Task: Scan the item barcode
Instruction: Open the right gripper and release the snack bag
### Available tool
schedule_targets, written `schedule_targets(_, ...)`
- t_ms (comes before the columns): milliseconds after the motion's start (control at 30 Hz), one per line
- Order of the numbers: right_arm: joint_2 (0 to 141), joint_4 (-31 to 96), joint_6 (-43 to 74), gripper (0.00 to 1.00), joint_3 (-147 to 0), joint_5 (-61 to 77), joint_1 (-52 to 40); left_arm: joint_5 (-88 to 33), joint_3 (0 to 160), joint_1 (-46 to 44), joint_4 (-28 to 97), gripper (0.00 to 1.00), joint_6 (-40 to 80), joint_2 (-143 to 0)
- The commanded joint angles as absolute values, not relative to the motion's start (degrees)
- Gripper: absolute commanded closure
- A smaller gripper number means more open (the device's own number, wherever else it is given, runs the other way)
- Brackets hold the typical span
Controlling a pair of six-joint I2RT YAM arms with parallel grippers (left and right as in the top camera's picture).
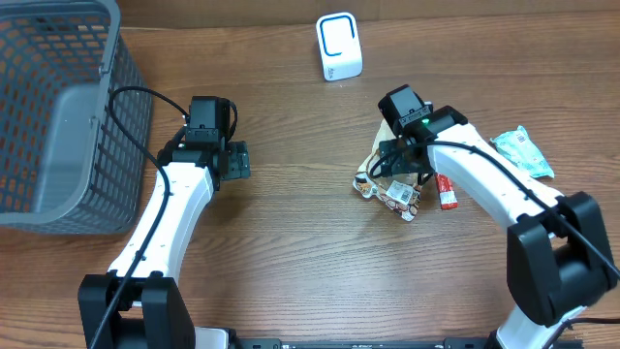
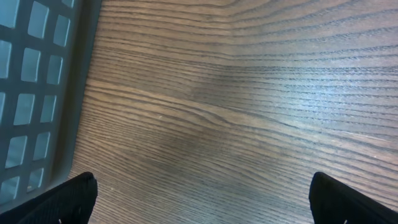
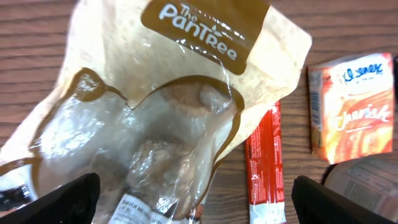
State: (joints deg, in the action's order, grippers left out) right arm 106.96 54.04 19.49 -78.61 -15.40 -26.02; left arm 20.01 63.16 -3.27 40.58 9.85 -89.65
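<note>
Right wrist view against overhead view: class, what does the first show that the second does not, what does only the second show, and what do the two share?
Only the right wrist view: the PanTree lettering on the snack bag, readable here, and an orange pack beside the red packet; overhead, the arm seems to hide that pack.
Only the overhead view: the grey basket, the white device and a green packet.
Both: the snack bag, the red packet and the wooden table.
</note>
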Motion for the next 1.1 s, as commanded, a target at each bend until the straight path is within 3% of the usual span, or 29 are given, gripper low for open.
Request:
schedule_targets(0,105.49,54.08,19.44,0.00,-79.92,-15.16,-25.76,20.97,63.75,-3.11,40.47,0.00,8.78,-89.01)
schedule_targets(1067,102.48,54.11,19.44,0.00,-79.90,-15.16,-25.76,20.97,63.75,-3.14,40.47,0.00,8.78,-89.01)
